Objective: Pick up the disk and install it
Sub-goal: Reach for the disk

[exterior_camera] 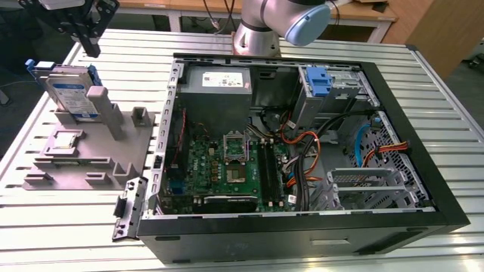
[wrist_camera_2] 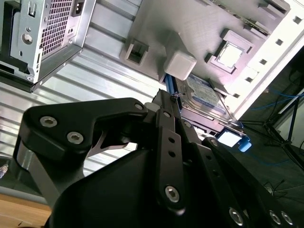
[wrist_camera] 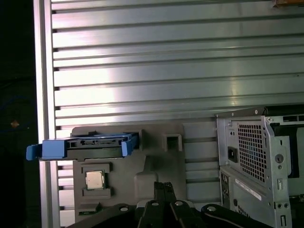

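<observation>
An open computer case (exterior_camera: 302,229) sits beside a grey fixture (exterior_camera: 90,160) on a slatted table (exterior_camera: 68,221).

One robot arm (exterior_camera: 264,22) shows at the top centre of the exterior view, and one gripper (exterior_camera: 92,50) at the upper left. At the left, one disk (exterior_camera: 73,93) and one processor chip (exterior_camera: 66,140) sit on one grey holder block (exterior_camera: 113,136). One open computer case (exterior_camera: 302,229) takes up the right. Inside it are one power supply (exterior_camera: 219,85), one motherboard (exterior_camera: 226,170), one blue bracket (exterior_camera: 318,82) and one perforated metal cage (exterior_camera: 370,184). One slatted metal table (exterior_camera: 60,226) carries it all.
</observation>
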Motion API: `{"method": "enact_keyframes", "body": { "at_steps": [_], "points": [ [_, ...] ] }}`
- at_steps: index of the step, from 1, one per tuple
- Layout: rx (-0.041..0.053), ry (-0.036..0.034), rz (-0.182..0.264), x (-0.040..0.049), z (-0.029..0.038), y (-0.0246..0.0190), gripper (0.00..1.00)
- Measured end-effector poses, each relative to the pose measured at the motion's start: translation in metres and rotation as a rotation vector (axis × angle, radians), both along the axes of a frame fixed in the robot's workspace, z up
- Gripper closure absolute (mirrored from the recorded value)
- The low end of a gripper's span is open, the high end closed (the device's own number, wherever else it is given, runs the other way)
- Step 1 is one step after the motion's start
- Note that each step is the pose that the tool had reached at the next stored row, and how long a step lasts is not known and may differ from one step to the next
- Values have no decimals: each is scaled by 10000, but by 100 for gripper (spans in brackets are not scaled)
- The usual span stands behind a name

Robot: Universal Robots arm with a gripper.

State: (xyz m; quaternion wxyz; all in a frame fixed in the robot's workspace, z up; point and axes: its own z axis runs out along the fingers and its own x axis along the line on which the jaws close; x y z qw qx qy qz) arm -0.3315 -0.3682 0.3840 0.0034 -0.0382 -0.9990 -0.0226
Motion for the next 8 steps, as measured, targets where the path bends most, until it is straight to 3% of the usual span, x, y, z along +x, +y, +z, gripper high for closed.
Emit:
{"method": "enact_keyframes", "body": {
  "at_steps": [8],
  "points": [
    [0, 0, 0, -104, -4, 0, 90]
  ]
}}
